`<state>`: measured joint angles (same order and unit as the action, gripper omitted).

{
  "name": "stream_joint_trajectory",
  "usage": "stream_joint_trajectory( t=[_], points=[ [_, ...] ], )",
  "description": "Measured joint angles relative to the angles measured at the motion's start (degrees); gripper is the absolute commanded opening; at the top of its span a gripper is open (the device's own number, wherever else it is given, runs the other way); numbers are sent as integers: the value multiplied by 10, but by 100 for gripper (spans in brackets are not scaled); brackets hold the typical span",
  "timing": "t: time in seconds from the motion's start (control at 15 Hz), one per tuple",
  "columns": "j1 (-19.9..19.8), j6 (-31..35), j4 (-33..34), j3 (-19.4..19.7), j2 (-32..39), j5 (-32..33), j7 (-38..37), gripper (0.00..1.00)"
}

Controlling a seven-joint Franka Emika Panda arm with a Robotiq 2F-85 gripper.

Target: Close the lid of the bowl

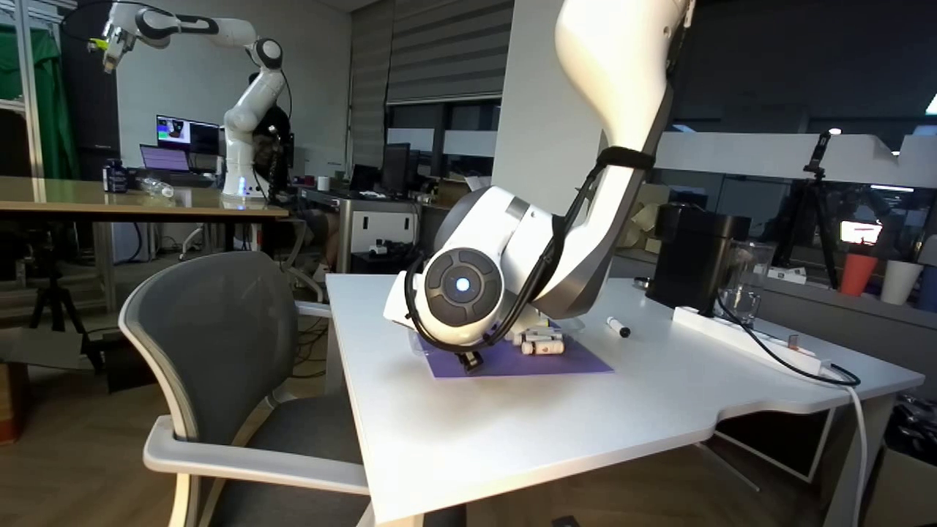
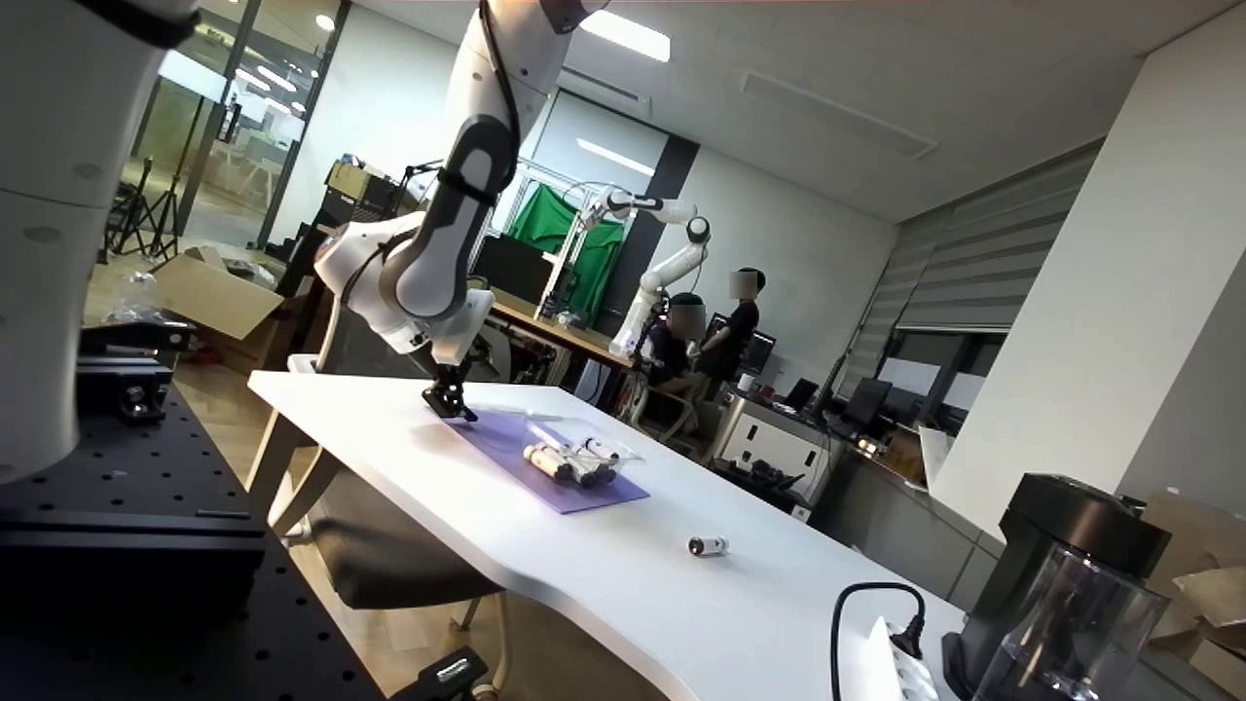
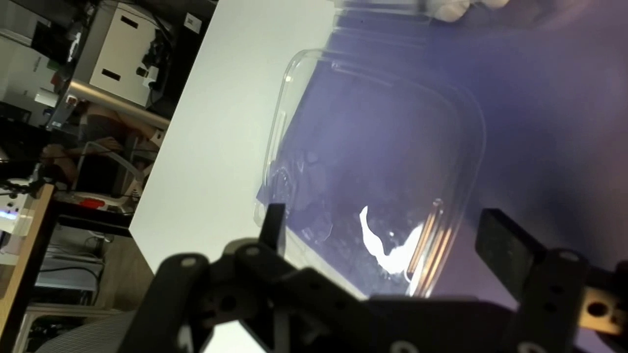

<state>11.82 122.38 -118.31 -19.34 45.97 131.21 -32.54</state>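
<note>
A clear plastic lid [image 3: 382,132] lies open over the purple sheet in the wrist view. It is faint in an exterior view [image 2: 516,413]. The clear bowl [image 3: 378,11] shows only at the top edge of the wrist view, next to the lid. In an exterior view the bowl [image 2: 628,452] holds several small bottles [image 2: 574,463]. My gripper [image 3: 385,225] is open, its fingers wide apart with the lid's near part seen between them. In an exterior view the gripper [image 2: 452,397] is low at the sheet's far left end. I cannot tell whether it touches the lid.
The purple sheet [image 1: 512,362] lies on the white table [image 1: 527,432]. A small white bottle [image 1: 618,326] lies apart from the bowl. A power strip [image 1: 747,340] and a black machine [image 1: 692,256] stand toward the table's right. A chair [image 1: 212,337] stands against the table.
</note>
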Motion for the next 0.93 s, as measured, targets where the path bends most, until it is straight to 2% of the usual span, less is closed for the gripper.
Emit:
stream_joint_trajectory(
  t=[0.33, 0.93],
  points=[
    [4, -47, 6, -2, 10, 39, -38, 100],
    [46, -270, 5, 2, 43, 81, -116, 100]
  ],
)
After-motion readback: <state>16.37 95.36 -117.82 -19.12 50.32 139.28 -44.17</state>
